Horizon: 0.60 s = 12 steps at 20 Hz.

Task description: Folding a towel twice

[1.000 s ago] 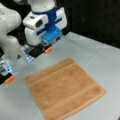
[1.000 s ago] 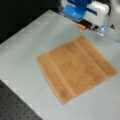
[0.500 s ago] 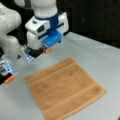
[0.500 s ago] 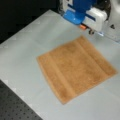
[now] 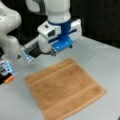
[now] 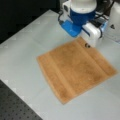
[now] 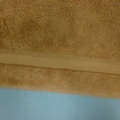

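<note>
One table [image 5: 105, 57] carries one towel [image 5: 65, 91], spread flat and unfolded in a single layer, just below the gripper in both front views. One gripper [image 6: 86, 35] hangs over the towel's far edge. The wrist view shows one woven band [image 7: 60, 63] beside that edge; the jaws stand open.
</note>
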### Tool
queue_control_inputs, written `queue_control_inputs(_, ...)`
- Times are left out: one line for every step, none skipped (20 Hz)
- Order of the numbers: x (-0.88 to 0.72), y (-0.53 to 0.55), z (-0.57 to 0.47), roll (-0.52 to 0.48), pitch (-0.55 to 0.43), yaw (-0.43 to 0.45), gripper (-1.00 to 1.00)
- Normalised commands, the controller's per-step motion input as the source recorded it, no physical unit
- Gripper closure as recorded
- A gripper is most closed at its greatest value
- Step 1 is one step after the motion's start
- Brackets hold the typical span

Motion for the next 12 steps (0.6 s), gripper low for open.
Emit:
queue_control_inputs(0.46, 0.04, 0.09, -0.002, 0.244, -0.255, -1.0)
queue_control_inputs(0.4, 0.04, 0.09, 0.003, 0.242, -0.247, -1.0)
queue_control_inputs(0.41, 0.06, 0.07, 0.002, 0.14, -0.338, -1.0)
queue_control_inputs(0.45, 0.08, 0.03, 0.01, 0.11, -0.362, -1.0)
queue_control_inputs(0.45, 0.1, 0.02, 0.011, 0.099, -0.352, -1.0)
queue_control_inputs(0.49, 0.13, -0.03, -0.007, 0.086, -0.356, -1.0)
queue_control_inputs(0.49, 0.15, -0.04, -0.011, 0.087, -0.322, -1.0)
queue_control_inputs(0.53, 0.19, -0.07, -0.015, 0.116, -0.314, -1.0)
queue_control_inputs(0.58, 0.23, -0.11, -0.01, 0.118, -0.297, -1.0)
queue_control_inputs(0.58, 0.25, -0.11, -0.008, 0.127, -0.262, -1.0)
queue_control_inputs(0.62, 0.26, -0.15, -0.044, 0.151, -0.248, -1.0)
queue_control_inputs(0.66, 0.26, -0.17, -0.041, 0.16, -0.222, -1.0)
